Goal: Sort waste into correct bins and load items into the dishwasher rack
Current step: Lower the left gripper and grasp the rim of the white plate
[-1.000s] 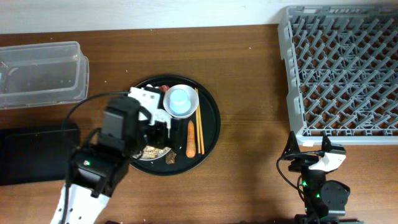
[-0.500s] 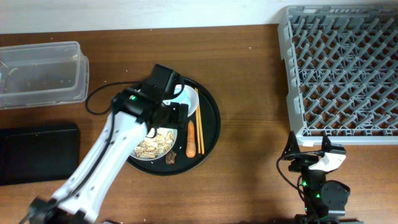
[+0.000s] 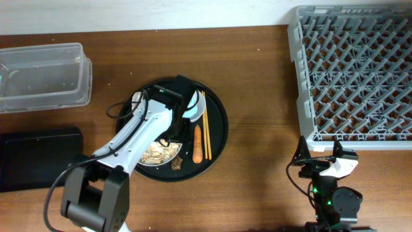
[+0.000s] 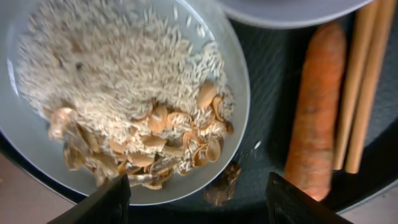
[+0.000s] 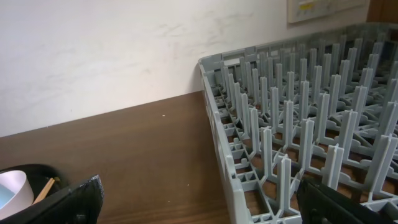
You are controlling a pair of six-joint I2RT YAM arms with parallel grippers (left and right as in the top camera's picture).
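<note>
Over the round black tray (image 3: 219, 122), the left gripper (image 4: 197, 202) hovers, jaws spread and empty, above the white plate (image 4: 239, 93) heaped with rice scraps (image 4: 112, 68). A carrot (image 4: 314, 112) and chopsticks (image 4: 367, 81) lie beside the plate. The right gripper (image 5: 202, 205) rests wide open near the grey dishwasher rack (image 3: 354, 71).

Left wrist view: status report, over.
Left claw open, over white plate of rice scraps. Right claw open, empty, beside dishwasher rack. Carrot and chopsticks alongside plate, nothing blocking.
</note>
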